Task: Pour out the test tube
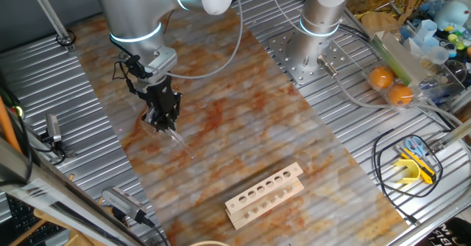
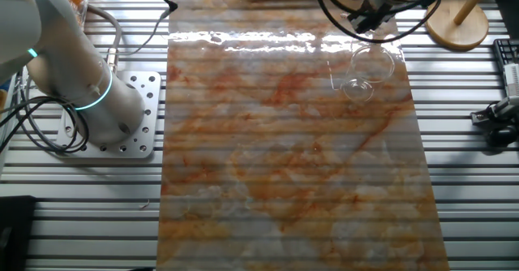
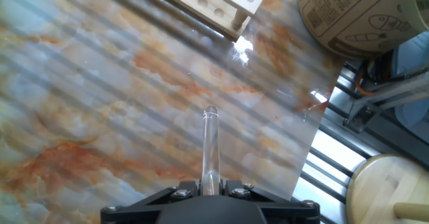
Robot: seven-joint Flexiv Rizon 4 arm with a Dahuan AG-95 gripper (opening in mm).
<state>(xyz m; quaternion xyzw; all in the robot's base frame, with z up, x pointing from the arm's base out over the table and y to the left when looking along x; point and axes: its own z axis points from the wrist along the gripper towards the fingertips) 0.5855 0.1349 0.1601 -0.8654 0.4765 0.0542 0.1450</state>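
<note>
Now claw (image 3: 210,187) clamped tight on test tube (image 3: 210,147), tube tilted above marbled table (image 3: 100,103), near beaker (image 2: 366,70)

The arm (image 1: 147,3) is made of thick, rounded, silver-grey segments with a white cap at one joint. A thin ring of pale blue light circles it at two places: just above the wrist and low on the column that rises from the base plate (image 1: 313,58). That plate is square, grey metal, dotted with holes. Below the wrist ring, thin black cables loop beside the black gripper (image 1: 163,119). In the hand view, screw heads show on its black fingers (image 3: 161,200).
</note>
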